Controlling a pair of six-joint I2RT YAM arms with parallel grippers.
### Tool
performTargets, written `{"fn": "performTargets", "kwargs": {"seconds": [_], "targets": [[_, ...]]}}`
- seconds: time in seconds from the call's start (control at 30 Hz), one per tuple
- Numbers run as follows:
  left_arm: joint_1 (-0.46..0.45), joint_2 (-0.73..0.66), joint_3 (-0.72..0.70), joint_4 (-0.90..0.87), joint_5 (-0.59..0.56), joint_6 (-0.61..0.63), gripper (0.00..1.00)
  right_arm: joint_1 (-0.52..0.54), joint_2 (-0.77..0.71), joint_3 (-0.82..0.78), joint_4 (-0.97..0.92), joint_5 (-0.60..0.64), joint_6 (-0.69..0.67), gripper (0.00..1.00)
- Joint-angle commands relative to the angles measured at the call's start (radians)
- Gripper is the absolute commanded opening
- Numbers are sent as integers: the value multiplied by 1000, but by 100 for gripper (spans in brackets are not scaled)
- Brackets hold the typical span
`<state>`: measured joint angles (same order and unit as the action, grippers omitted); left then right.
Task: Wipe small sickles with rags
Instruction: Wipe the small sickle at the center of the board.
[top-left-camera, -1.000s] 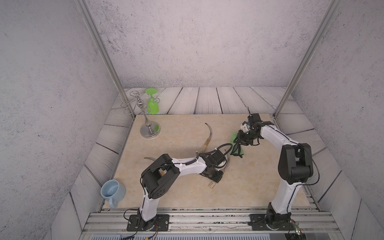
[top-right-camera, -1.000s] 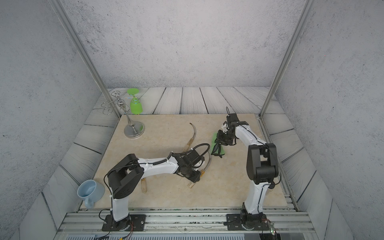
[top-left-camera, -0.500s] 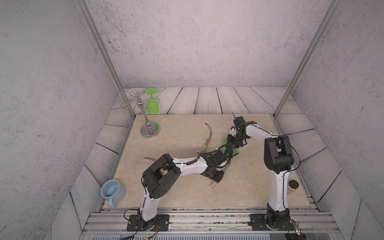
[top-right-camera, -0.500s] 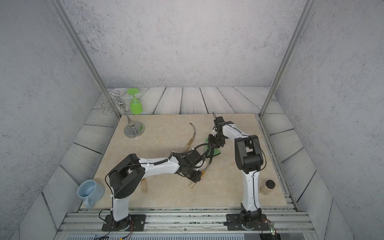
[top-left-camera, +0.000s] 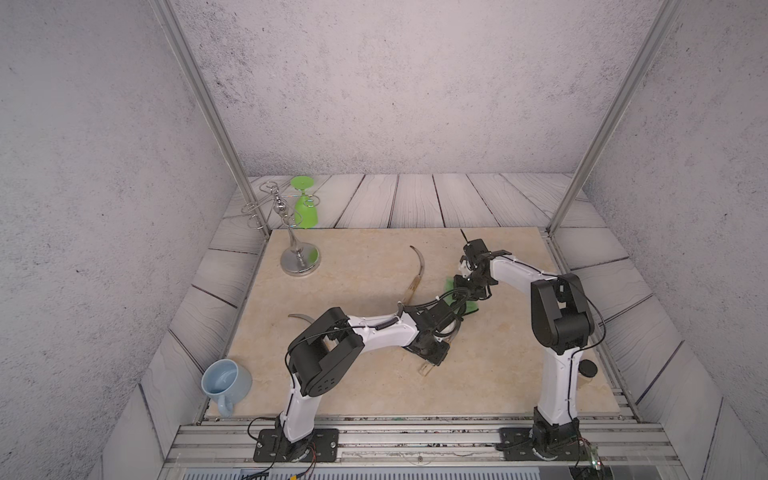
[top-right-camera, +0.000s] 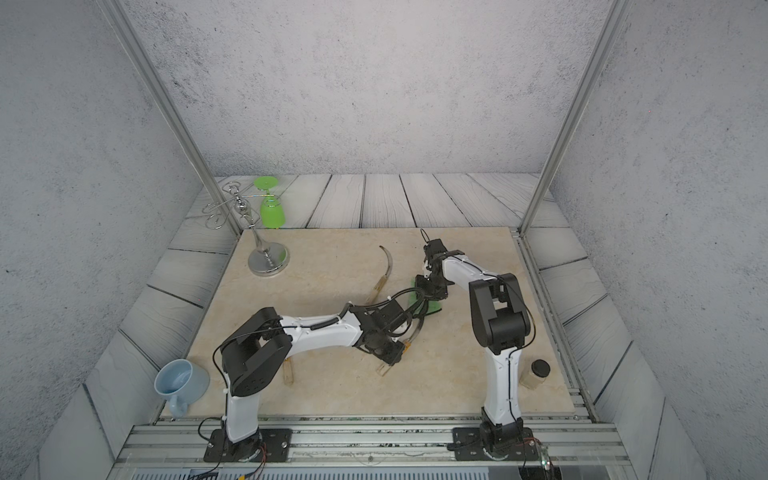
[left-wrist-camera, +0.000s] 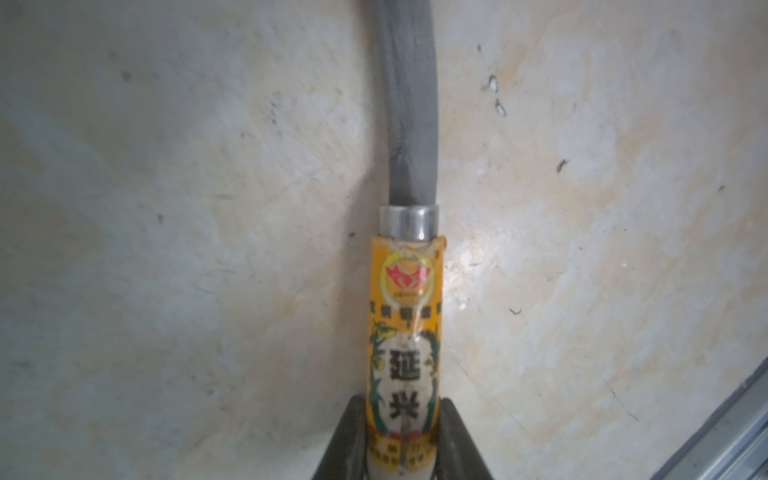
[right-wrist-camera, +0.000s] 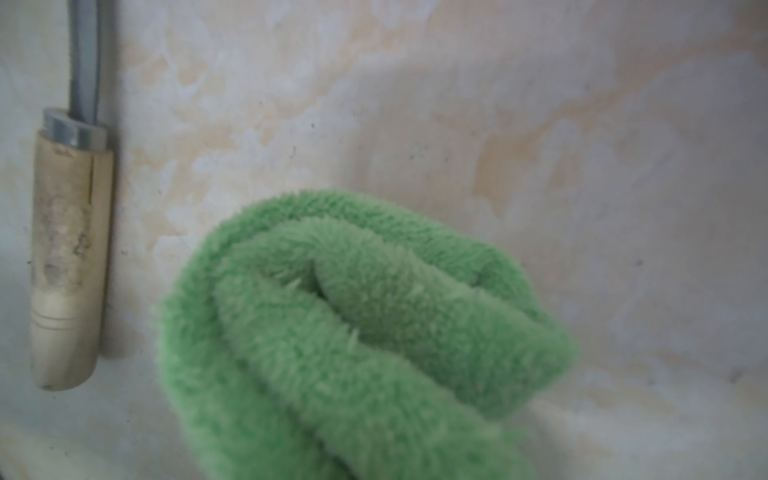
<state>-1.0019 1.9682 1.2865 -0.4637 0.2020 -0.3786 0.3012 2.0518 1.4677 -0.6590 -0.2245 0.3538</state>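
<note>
Broadly, the table (top-left-camera: 365, 257) holds everything, and both arms meet near its middle. The left arm (top-left-camera: 382, 332) reaches low across it. The left gripper (left-wrist-camera: 401, 419) is clamped on the orange-labelled handle of a sickle (left-wrist-camera: 409, 324), pinning it flat with the grey blade running away from the jaws. The right arm (top-left-camera: 515, 270) bends down from the right, and the right gripper (top-left-camera: 468, 291) has the green rag (right-wrist-camera: 353, 332) bunched in it. Its jaws are hidden by the fuzz, but the cloth has moved along with them, so I judge it held between them.

The rag sits just beside the left wrist, at the blade's far end; cables hide whether cloth and steel touch. A second sickle (top-left-camera: 417, 268) lies free close by, its plain handle just beside the rag in the right wrist view. A third sickle (top-right-camera: 288, 372) lies under the left arm's elbow, untouched.

The step in hand, as I read it, is bringing the rag onto the pinned blade. The next move calls for pressing the cloth onto the blade and drawing it along the curve. The left grip must be firm so the handle does not swivel.
</note>
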Motion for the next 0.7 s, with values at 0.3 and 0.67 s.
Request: {"fn": "performTargets", "kwargs": {"seconds": [0.3, 0.67], "targets": [[55, 9, 20, 29, -59, -40, 0, 68, -151, -332, -107, 15, 34, 28], [62, 3, 10, 57, -61, -46, 0, 169, -317, -520, -50, -92, 82, 27]]}}
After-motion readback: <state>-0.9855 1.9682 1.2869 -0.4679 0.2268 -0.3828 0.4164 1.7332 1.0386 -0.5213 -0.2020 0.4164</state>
